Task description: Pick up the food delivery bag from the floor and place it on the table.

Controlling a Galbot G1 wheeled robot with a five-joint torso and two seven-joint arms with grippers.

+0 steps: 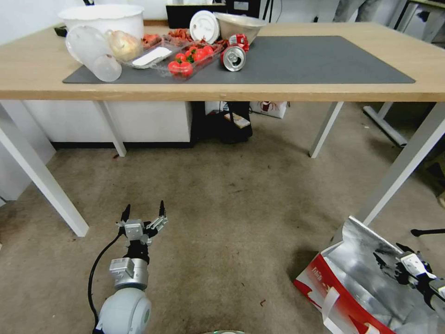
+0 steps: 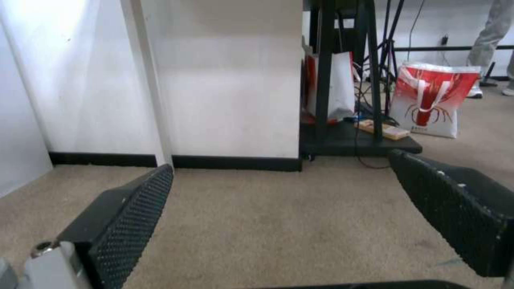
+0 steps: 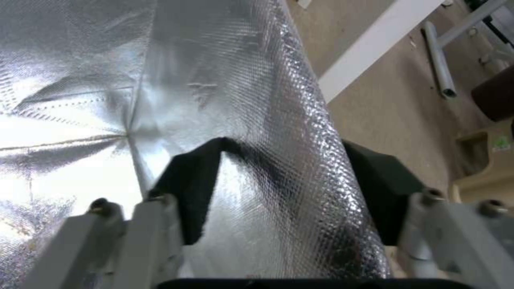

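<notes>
The food delivery bag [image 1: 343,290] stands open on the floor [image 1: 222,208] at the lower right, with a red side, a white loop handle and silver foil lining. My right gripper [image 1: 390,256] is at its far wall. In the right wrist view the right gripper [image 3: 284,144] is open and straddles that foil wall [image 3: 241,80], one finger [image 3: 192,188] inside the bag and the other outside. The left gripper [image 1: 144,207] hovers open over bare carpet at the lower left, nothing between its fingers [image 2: 134,208]. The table [image 1: 324,91] with its grey mat [image 1: 315,60] stands ahead.
A white table leg [image 1: 403,167] slants down right beside the bag. Bowls, cups, tomatoes and a can [image 1: 234,58] crowd the mat's left half. Under the table sit a black stand [image 1: 232,123] and another red-and-white bag [image 2: 433,100]. A white cabinet [image 1: 139,120] is behind.
</notes>
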